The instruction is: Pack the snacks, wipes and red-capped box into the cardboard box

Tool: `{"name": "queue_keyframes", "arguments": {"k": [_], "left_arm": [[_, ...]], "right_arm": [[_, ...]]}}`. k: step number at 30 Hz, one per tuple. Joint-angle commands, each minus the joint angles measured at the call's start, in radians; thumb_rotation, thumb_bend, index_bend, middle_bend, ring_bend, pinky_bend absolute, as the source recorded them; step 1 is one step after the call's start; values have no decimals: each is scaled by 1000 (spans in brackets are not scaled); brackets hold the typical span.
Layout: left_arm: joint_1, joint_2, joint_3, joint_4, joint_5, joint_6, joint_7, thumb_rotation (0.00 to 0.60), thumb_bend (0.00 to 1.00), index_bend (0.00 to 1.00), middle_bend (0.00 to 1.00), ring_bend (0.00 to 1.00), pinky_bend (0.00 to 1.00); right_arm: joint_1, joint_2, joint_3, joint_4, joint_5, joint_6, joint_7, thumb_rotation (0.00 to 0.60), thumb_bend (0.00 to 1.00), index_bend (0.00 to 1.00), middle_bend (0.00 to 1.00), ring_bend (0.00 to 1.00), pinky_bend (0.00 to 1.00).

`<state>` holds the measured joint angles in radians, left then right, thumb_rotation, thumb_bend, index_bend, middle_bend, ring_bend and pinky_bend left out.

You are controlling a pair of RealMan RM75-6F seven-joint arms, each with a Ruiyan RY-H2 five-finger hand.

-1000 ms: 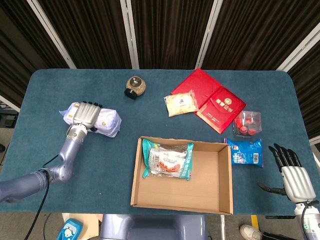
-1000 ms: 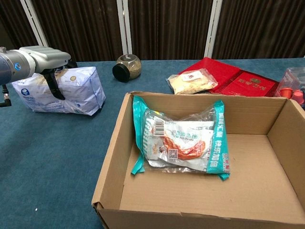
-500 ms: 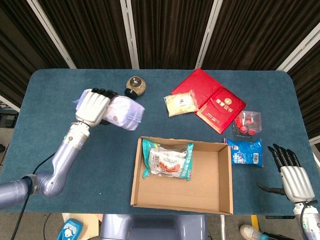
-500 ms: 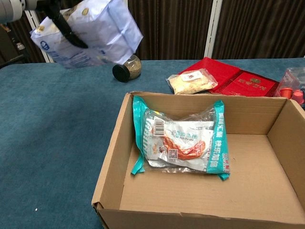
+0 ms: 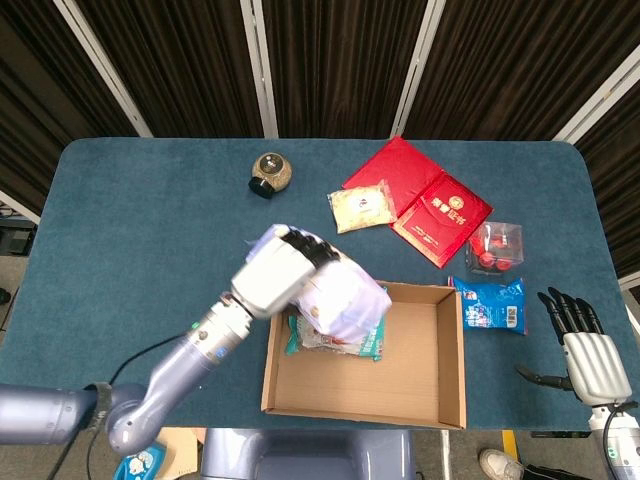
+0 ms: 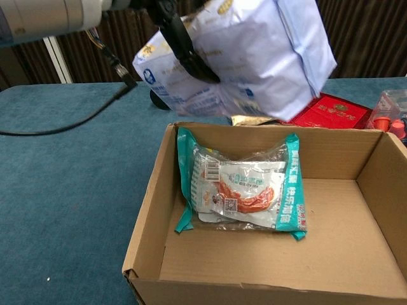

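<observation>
Left hand [image 5: 283, 272] clamped over the top of the white wipes pack [image 5: 343, 297], carrying it above the left part of the box [image 5: 420, 406], directly over the teal snack [image 6: 245, 187] lying inside. Held high and tilted, judging by the chest view, probably to clear the box wall before lowering beside or onto the snack. Right hand [image 5: 588, 355] held above the table's right edge, fingers spread, holding nothing. Waiting outside the box: blue pack [image 5: 490, 304] just right of it, red-capped box [image 5: 495, 246] above that, pale snack [image 5: 362, 206] on the red folders [image 5: 430, 205], and a jar [image 5: 270, 172] farther left. Most of the teal snack masked by the pack from the head view; left palm and grip points hidden; right wrist cut off by the frame
</observation>
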<state>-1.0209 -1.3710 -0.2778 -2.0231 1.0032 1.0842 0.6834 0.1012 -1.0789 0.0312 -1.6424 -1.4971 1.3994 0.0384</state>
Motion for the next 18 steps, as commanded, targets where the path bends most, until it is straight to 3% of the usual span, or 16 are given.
{"name": "queue_keyframes", "arguments": {"k": [1,4,9,18], "left_arm": [[-36,-40,42,3,-15,-12,68,600,168,439,185,216,281],[-50,-53,58,11,-41,-20,99,600,26,220,15,25,106],[-52,-89,52,19,-57,-6,67,600,0,41,0,0,5],[13,-1,48,-45,-14,42,-35,600,0,48,0,0,6]], "right_arm": [[-3,3,-1,3,0,3,7,600,0,0,0,0,0],[-5,5,-2,5,-1,5,11,600,0,0,0,0,0],[-8,8,-4,6,2,4,10,600,0,0,0,0,0],[-8,9,-4,-2,3,3,0,600,0,0,0,0,0]]}}
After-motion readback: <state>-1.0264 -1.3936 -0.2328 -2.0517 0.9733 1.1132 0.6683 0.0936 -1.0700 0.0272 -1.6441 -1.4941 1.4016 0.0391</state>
